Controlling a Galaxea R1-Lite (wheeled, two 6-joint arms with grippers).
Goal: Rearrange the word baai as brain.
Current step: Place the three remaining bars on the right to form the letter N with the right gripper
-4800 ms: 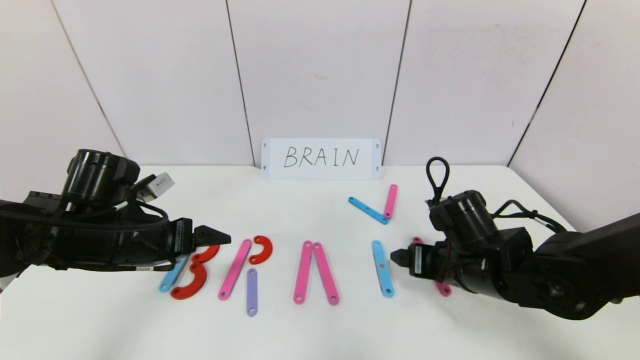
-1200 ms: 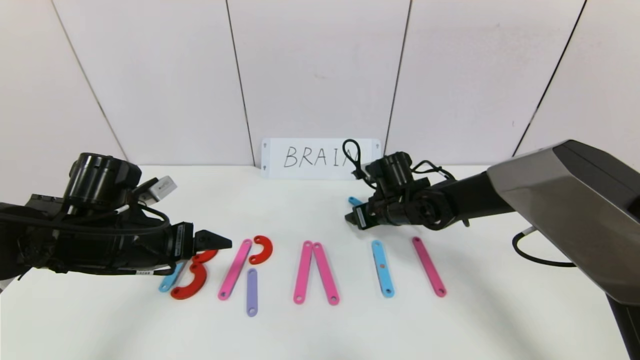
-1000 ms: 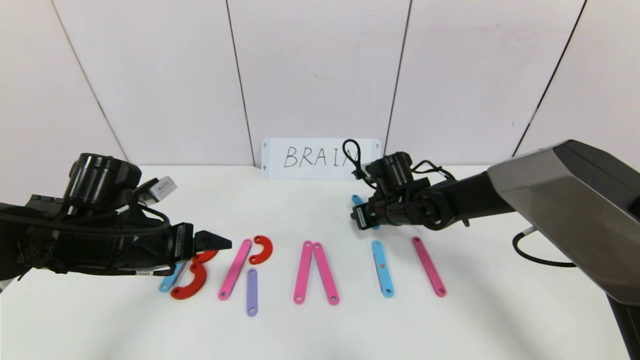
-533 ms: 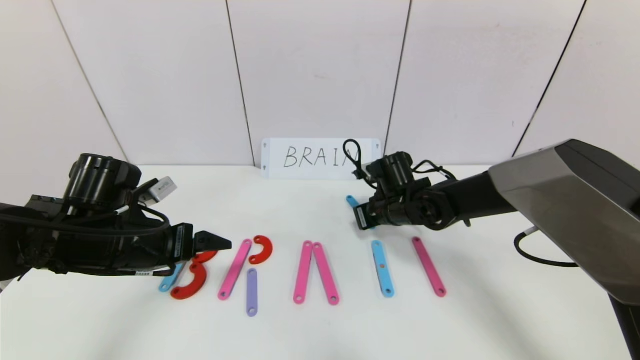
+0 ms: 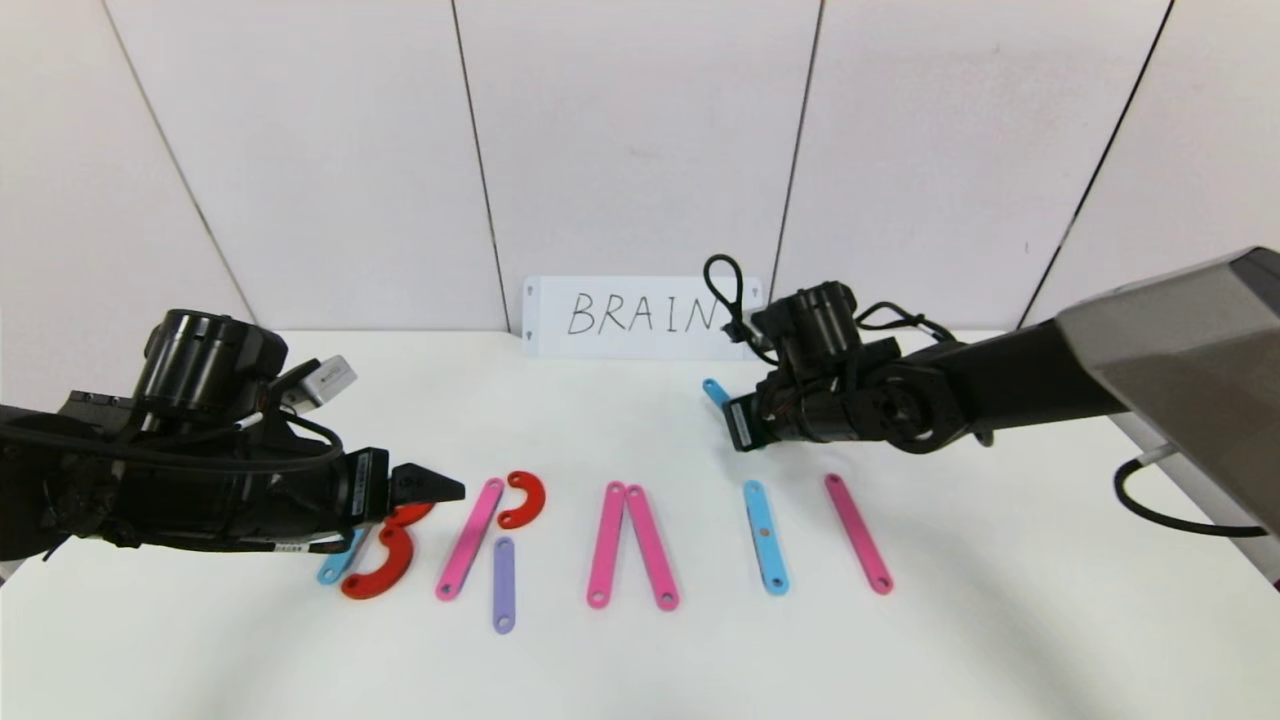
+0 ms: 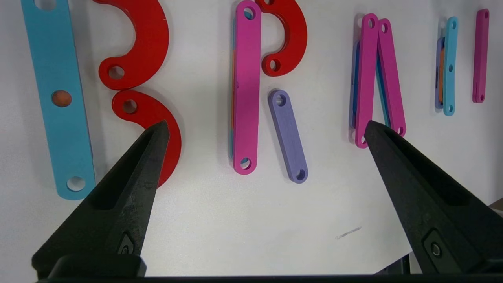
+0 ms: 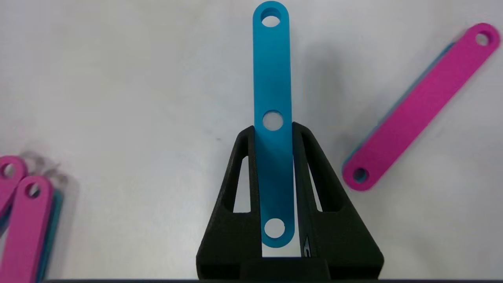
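My right gripper (image 5: 737, 425) is shut on a loose blue bar (image 5: 714, 390) and holds it just above the back of the table. In the right wrist view the blue bar (image 7: 272, 78) sticks out between the right gripper's (image 7: 273, 127) jaws. A loose pink bar (image 7: 420, 106) lies beside it. In the front row lie a blue bar (image 5: 335, 565) with two red arcs (image 5: 385, 568), a pink bar (image 5: 470, 540) with a red arc (image 5: 525, 498) and a purple bar (image 5: 503, 585), two leaning pink bars (image 5: 607, 545), a blue bar (image 5: 765, 537) and a pink bar (image 5: 858, 533). My left gripper (image 5: 455, 490) is open and empty over the red arcs.
A white card reading BRAIN (image 5: 642, 317) stands against the back wall. The left wrist view shows the left gripper (image 6: 266, 125) spread wide above the pink bar (image 6: 246, 86) and purple bar (image 6: 289, 135). White wall panels close off the table's back.
My right arm went from the front right to the back, shut on the loose blue bar and lifted it slightly up and right. The left arm has not moved.
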